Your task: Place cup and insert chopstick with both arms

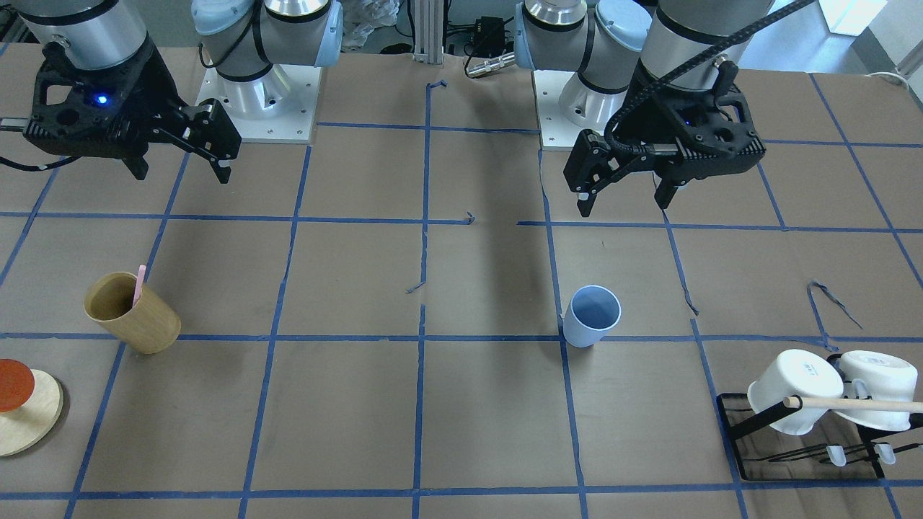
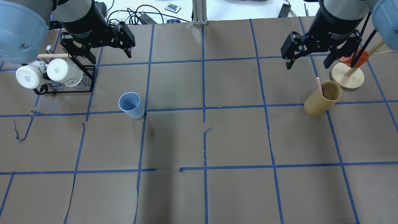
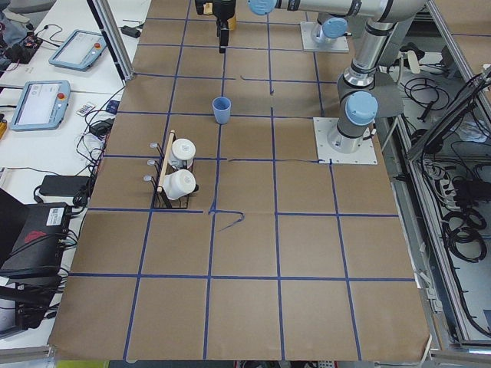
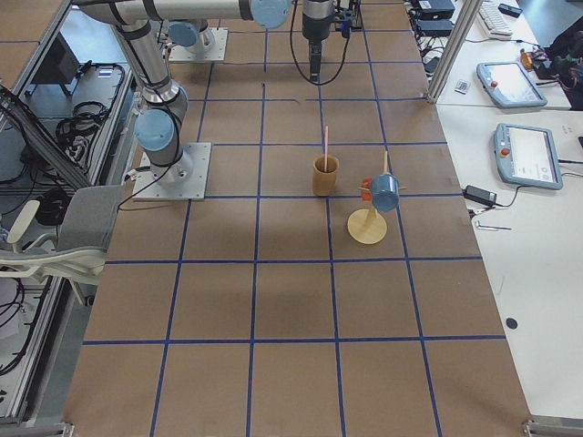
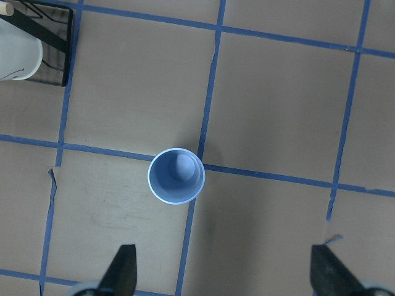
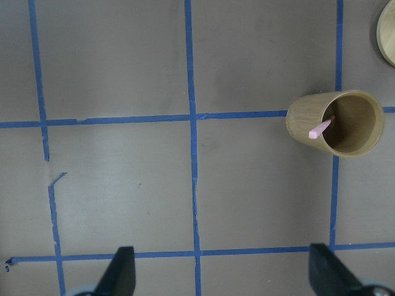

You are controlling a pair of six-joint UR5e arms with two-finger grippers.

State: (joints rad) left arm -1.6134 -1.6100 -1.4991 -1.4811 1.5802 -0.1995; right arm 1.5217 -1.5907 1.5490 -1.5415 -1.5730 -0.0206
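Brown table [image 2: 236,140] with blue tape grid [image 2: 204,87], white bench [image 3: 54,153], grey chair [image 4: 96,214].

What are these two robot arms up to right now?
Neither arm is handling anything at the moment. The left gripper hangs open above the table, with the blue cup standing upright and untouched nearby. The right gripper is open too, up above the wooden cup, which has a pink chopstick leaning inside it. Two white mugs sit on a rack off to the side.
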